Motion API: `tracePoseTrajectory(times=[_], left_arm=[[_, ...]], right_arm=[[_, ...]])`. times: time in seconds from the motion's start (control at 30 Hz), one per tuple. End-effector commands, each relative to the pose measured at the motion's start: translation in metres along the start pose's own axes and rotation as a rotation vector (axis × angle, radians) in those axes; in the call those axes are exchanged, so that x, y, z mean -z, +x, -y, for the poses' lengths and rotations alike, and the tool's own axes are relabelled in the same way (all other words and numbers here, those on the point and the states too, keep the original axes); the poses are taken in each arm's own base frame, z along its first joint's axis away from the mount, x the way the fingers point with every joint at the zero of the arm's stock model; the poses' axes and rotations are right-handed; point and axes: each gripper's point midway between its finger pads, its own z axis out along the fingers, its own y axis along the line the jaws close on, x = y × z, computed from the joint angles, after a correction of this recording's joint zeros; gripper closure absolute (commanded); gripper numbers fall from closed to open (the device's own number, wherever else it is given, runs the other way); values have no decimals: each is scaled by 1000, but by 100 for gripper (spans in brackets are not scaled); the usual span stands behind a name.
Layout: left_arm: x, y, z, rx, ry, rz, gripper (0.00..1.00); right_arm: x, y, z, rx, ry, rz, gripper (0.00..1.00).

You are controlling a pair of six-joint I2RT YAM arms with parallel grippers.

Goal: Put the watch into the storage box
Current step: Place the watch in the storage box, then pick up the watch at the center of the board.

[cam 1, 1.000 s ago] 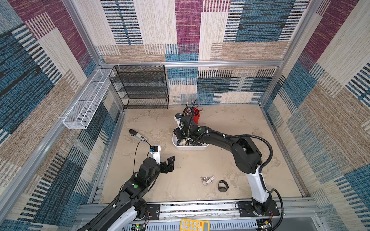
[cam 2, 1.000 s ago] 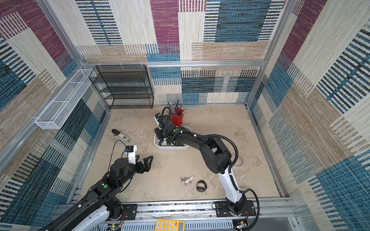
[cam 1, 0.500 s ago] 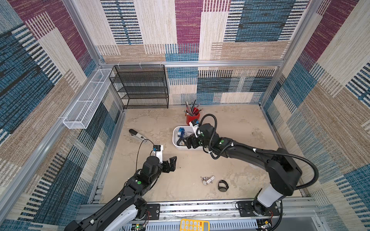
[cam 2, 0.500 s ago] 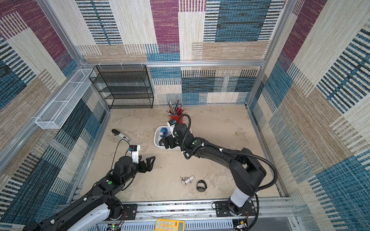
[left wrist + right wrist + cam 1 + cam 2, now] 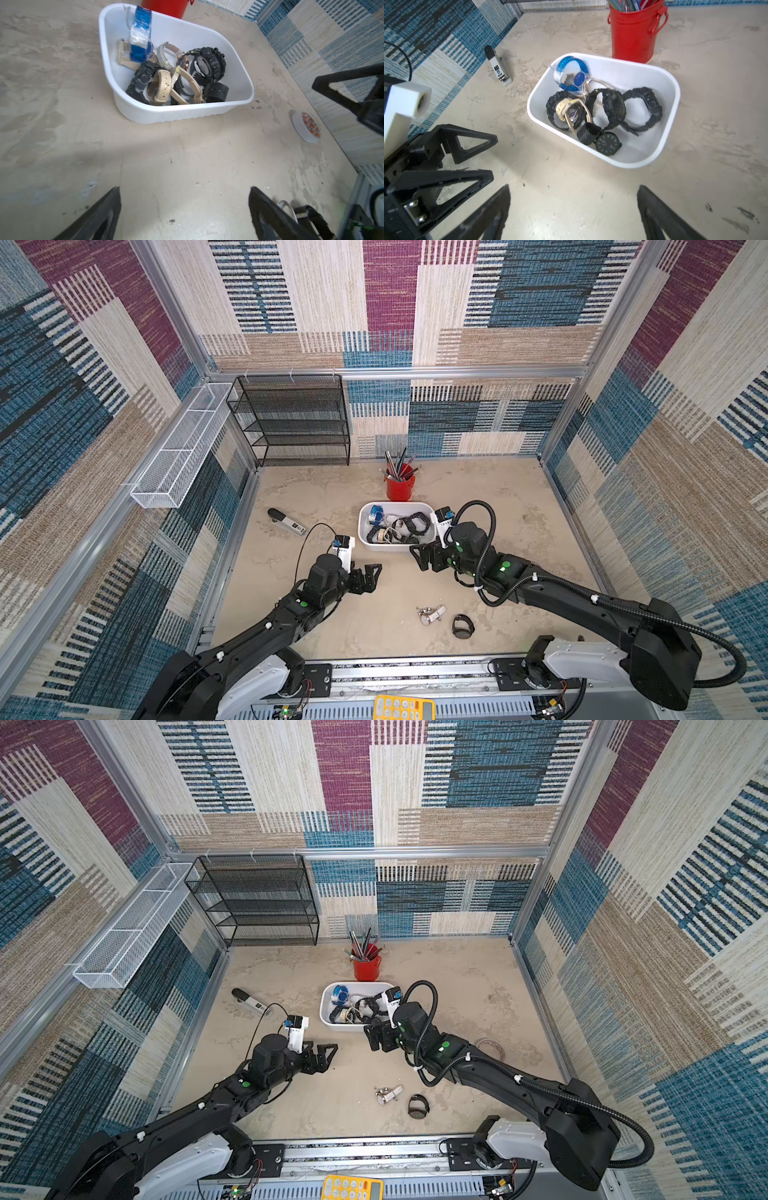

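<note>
The storage box (image 5: 390, 546) (image 5: 345, 1026) is a white tub in mid-table holding several watches, black, beige and blue (image 5: 608, 143) (image 5: 207, 62). Another black watch (image 5: 462, 626) (image 5: 417, 1106) lies on the table near the front, beside a silver watch (image 5: 432, 613) (image 5: 388, 1093). My right gripper (image 5: 415, 553) (image 5: 574, 187) is open and empty just in front of the box's right end. The left gripper (image 5: 374, 574) (image 5: 185, 189), also open and empty, hovers over bare table in front of the box's left end.
A red pen cup (image 5: 400, 487) stands behind the box. A stapler (image 5: 286, 522) lies at the left and a tape roll (image 5: 488, 1048) (image 5: 305, 127) at the right. A black mesh shelf (image 5: 297, 423) fills the back left corner, and a white wire basket (image 5: 178, 448) hangs on the left wall.
My right gripper has drawn back from over the storage box to the table in front of it, its jaws wider. The left gripper shifted a little toward the box.
</note>
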Motion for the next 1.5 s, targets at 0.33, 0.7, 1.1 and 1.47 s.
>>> tracePoseTrajectory(times=[0.33,0.7,1.1,1.47], left_arm=[[-20,18,35,-22,156,-101,5],[-24,18,35,-16,157,-96,5],[-25,19,38,-14,175,-100,5],[-22,34,47,-32,230,-149,5]], right_arm=[[31,93,15,-85,1,-312,48],[40,133,2,-112,-20,-449,69],[38,158,-6,-121,-40,-509,74],[30,174,-5,-121,-41,-537,78]])
